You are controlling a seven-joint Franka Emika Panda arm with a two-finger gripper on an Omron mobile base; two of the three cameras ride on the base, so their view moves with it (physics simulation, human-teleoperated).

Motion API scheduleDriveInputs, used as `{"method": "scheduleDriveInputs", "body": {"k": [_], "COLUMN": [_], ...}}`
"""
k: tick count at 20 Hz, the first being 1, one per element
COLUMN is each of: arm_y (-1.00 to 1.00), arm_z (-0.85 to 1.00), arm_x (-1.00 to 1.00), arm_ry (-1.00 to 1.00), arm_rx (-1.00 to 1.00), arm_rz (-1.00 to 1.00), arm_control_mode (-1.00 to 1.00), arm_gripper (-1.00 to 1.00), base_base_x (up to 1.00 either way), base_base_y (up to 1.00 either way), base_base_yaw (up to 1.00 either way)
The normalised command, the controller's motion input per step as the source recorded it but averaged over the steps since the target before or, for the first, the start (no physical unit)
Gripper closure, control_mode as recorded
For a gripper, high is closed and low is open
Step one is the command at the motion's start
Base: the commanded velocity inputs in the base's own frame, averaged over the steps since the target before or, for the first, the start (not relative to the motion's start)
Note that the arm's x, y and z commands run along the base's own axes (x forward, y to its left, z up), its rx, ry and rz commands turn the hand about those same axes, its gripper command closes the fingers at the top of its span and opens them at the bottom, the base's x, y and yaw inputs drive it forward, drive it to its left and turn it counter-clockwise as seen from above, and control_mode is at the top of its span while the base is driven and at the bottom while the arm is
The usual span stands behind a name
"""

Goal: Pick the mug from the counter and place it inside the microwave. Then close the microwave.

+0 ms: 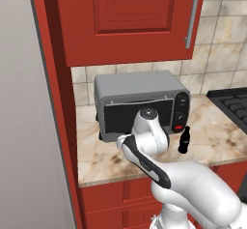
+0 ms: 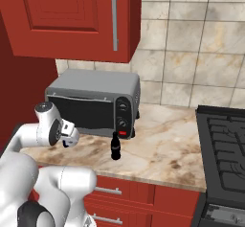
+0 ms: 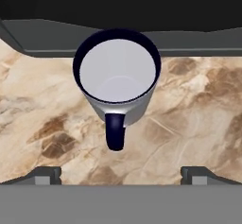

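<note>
The claw [image 3: 121,175], open with fingertips wide apart, hangs above the upright mug [image 3: 117,79] on the counter [image 3: 198,119]; pick step, next descend and close on the rim.

One mug [image 3: 117,76], one toaster oven [image 1: 140,105], one dark bottle [image 1: 184,140] — one stove [image 2: 225,140].

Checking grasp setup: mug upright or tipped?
Upright. The hand view looks straight down into the mug's round open mouth; it stands on the counter, handle toward the camera.
</note>
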Motion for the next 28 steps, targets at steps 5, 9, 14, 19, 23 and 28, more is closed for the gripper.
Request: {"method": "scheduleDriveInputs", "body": {"k": [5,9,14,19,23,28], "arm_y": [0.01,0.06,0.02,0.0,0.0,0.0], "arm_z": [0.0,0.0,0.0,0.0,-0.05,-0.1], "arm_x": [0.07,0.14,0.16,0.08,0.0,0.0], "arm_ry": [0.0,0.02,0.0,0.0,0.0,0.03], "arm_rx": [0.0,0.0,0.0,0.0,0.0,0.0], "arm_rz": [0.0,0.0,0.0,0.0,0.0,0.0], "arm_control_mode": [-1.0,-1.0,-1.0,-1.0,-1.0,-1.0], "arm_gripper": [-1.0,-1.0,-1.0,-1.0,-1.0,-1.0], "base_base_x": [0.0,0.0,0.0,0.0,0.0,0.0], "base_base_y": [0.0,0.0,0.0,0.0,0.0,0.0], "base_base_yaw": [0.0,0.0,0.0,0.0,0.0,0.0]}}
